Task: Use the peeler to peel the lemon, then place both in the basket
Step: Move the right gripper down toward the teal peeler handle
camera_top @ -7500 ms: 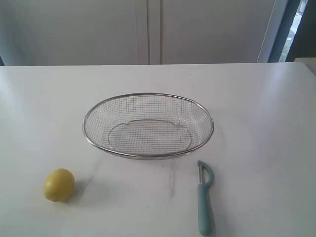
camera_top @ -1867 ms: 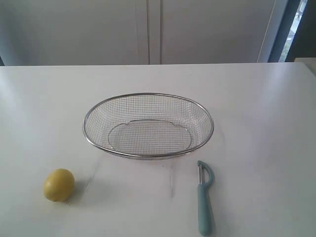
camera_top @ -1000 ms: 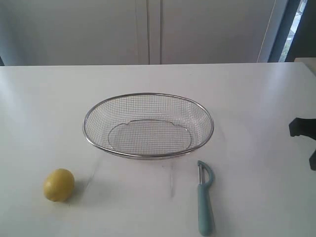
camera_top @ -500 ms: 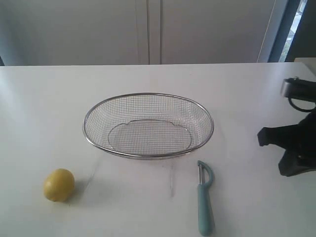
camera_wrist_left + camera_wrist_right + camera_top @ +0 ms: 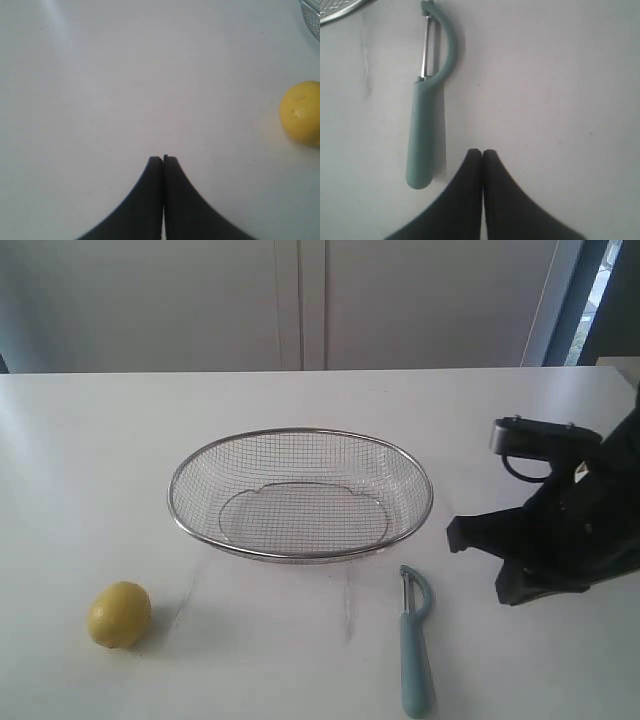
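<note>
Two grippers, both pinched fully shut on nothing. The left gripper (image 5: 163,158) hangs over bare table (image 5: 90,440), with the lemon (image 5: 119,615) off to one side and well clear of its tips. The right gripper (image 5: 482,151) hovers just beside the butt end of the peeler (image 5: 413,640), apparently not touching it.

In the exterior view the lemon sits at the lower left of the frame and the peeler lies flat at the lower centre-right, head pointing toward the basket (image 5: 300,430) in the middle. Nothing is in the basket.

The lemon looks firm and smooth-skinned, so it will likely roll or squirt out of a shallow pinch. A hold across its widest girth seems safest. The peeler should be light and stiff, but it lies low on the table. The mid-handle is the place to take it, away from the blade, and the jaws must part first.

Only the exterior view shows all three things together, along with the right arm at the right edge; the left arm is absent there. The right wrist view most clearly shows the metal blade inside the curved head. The left wrist view alone shows the left fingertips — plus a sliver of mesh.
</note>
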Motion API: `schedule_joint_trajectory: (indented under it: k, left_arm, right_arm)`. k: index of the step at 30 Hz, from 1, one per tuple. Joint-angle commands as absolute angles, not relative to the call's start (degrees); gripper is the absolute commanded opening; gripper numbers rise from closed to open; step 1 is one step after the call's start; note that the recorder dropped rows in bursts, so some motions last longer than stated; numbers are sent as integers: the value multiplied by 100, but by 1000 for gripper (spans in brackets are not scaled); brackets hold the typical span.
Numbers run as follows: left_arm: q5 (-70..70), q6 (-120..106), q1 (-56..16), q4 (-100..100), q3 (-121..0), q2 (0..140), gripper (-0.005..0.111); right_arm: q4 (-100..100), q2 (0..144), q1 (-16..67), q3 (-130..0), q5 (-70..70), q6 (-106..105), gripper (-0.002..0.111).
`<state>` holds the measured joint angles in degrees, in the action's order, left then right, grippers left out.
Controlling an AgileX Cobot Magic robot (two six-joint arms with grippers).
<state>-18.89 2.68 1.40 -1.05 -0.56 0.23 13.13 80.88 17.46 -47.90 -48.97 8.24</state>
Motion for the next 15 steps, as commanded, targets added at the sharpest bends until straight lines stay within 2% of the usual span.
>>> schedule_joint_trajectory:
  k: [1,15]
  left_arm:
    - [-1919,268,164,-112,0,0,0]
    - [-1919,268,164,-112,0,0,0]
  right_arm:
    - [1317,8266,2099,-4796,-4641,1083,0]
    - [738,8638,2972,-4807,-4247,2174,0]
